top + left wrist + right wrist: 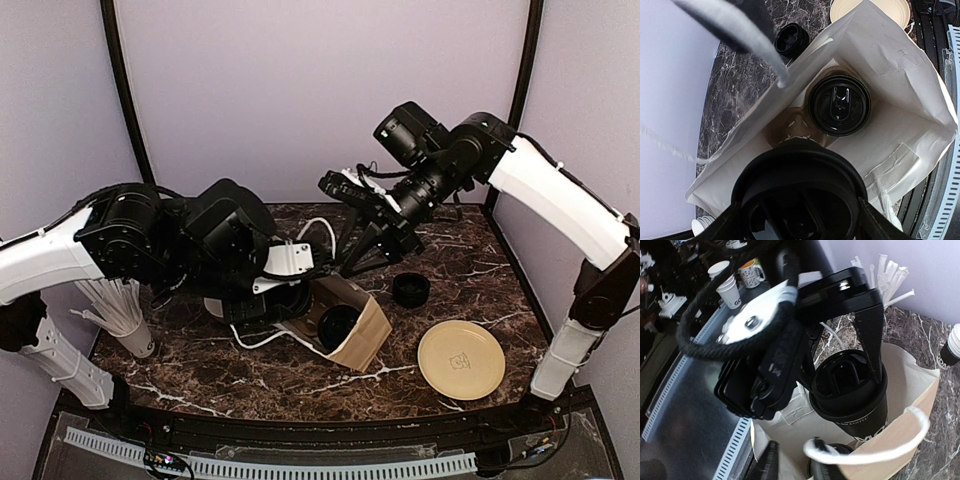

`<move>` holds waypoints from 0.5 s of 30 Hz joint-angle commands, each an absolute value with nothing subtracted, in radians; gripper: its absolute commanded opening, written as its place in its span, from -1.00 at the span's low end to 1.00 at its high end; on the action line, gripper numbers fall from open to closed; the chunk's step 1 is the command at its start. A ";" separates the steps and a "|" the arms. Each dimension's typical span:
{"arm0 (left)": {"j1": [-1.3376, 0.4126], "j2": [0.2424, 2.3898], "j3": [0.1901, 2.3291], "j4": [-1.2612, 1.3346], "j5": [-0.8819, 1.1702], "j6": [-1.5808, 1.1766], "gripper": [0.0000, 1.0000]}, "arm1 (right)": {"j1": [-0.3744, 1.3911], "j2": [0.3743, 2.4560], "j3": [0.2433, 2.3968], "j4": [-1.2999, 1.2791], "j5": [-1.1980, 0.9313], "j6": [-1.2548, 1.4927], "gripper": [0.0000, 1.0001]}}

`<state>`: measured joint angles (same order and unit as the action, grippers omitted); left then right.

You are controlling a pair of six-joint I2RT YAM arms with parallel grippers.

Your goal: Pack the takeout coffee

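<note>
One takeout coffee (852, 390), a black lidded cup with white lettering, hangs upright in the mouth of the brown paper bag (368, 335). My left gripper (800, 220) is shut on it at the lid, one finger on each side. A second takeout coffee (839, 105) stands inside the bag (890, 65), lid up, just beyond the held one. My right gripper (795, 467) hovers at the bag's far rim with its jaws apart. The white handle loop (865, 455) lies against one finger. From above, this gripper (350, 265) sits behind the bag.
A low stack of loose black lids (411, 288) sits right of the bag. A tan plate (461, 359) lies at the front right. Wrapped straws in a cup (120, 310) stand at the left. A lidless cup stack (952, 347) stands at the back left.
</note>
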<state>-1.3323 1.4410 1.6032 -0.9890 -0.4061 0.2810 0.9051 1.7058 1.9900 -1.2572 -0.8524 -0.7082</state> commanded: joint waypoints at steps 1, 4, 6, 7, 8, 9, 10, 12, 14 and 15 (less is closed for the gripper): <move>-1.340 1.373 1.578 -0.977 -0.391 0.271 0.09 | 0.907 1.701 2.001 -1.309 -0.802 -0.754 -0.13; -1.343 1.339 1.531 -0.953 -0.364 0.269 0.09 | 0.864 1.653 1.936 -1.286 -0.733 -0.770 0.15; -1.344 1.319 1.501 -0.935 -0.360 0.273 0.09 | 0.833 1.631 1.880 -1.280 -0.705 -0.785 0.37; -1.344 1.306 1.489 -0.916 -0.358 0.274 0.10 | 0.821 1.625 1.842 -1.274 -0.683 -0.789 0.42; -1.345 1.300 1.465 -0.893 -0.348 0.276 0.09 | 0.811 1.621 1.806 -1.268 -0.656 -0.793 0.43; -1.345 1.289 1.455 -0.881 -0.341 0.277 0.10 | 0.797 1.617 1.757 -1.249 -0.626 -0.790 0.44; -1.345 1.285 1.438 -0.860 -0.336 0.281 0.10 | 0.790 1.615 1.704 -1.218 -0.579 -0.784 0.45; -1.345 1.272 1.411 -0.831 -0.331 0.293 0.09 | 0.781 1.616 1.598 -1.182 -0.489 -0.792 0.51; -1.345 1.261 1.377 -0.805 -0.337 0.313 0.09 | 0.776 1.620 1.485 -1.151 -0.438 -0.795 0.66; -1.345 1.256 1.365 -0.797 -0.343 0.319 0.10 | 0.776 1.620 1.443 -1.133 -0.427 -0.794 0.94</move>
